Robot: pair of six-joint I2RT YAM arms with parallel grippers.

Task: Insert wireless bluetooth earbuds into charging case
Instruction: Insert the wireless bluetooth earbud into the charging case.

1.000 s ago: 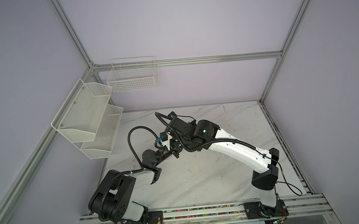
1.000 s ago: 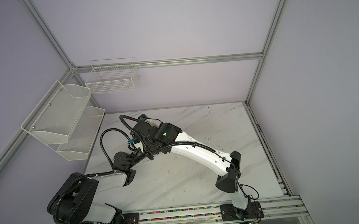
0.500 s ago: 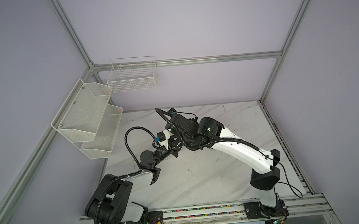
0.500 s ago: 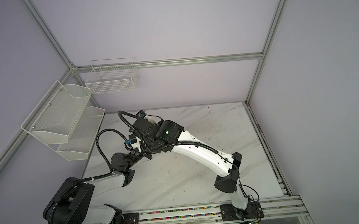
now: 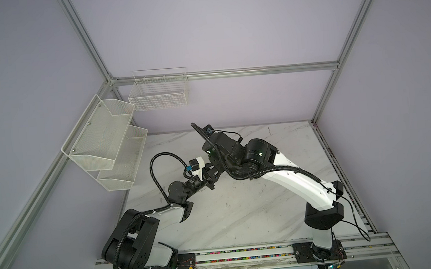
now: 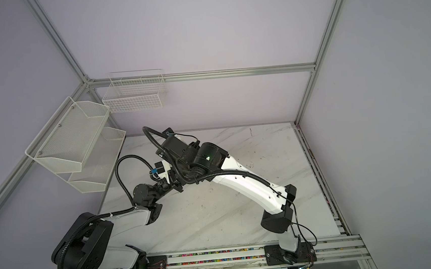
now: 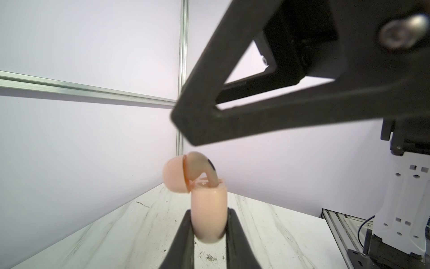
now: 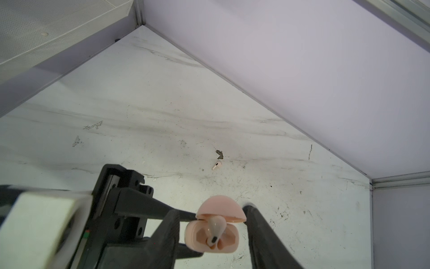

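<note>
My left gripper (image 7: 208,223) is shut on a pale pink charging case (image 7: 208,214), held upright above the table with its lid (image 7: 173,177) hinged open. One whitish-pink earbud (image 8: 216,227) stands in the case (image 8: 193,237) with its stem down in a slot and its head still sticking out. My right gripper (image 8: 213,213) is open just above the case, one finger (image 7: 232,116) on each side of it and touching nothing. A second pale earbud (image 8: 216,165) lies on the marble farther off. In both top views the two grippers (image 5: 208,177) (image 6: 174,181) meet and hide the case.
Two white mesh shelves (image 5: 104,138) hang on the left wall and a wire basket (image 5: 158,92) on the back wall. The marble table (image 5: 242,217) is scuffed, with a dark speck (image 8: 219,153) next to the loose earbud. Aluminium frame posts stand at the corners.
The right wrist has drawn back and up a little from the left gripper. The left arm's base links have swung slightly, while the two grippers stay close together.
</note>
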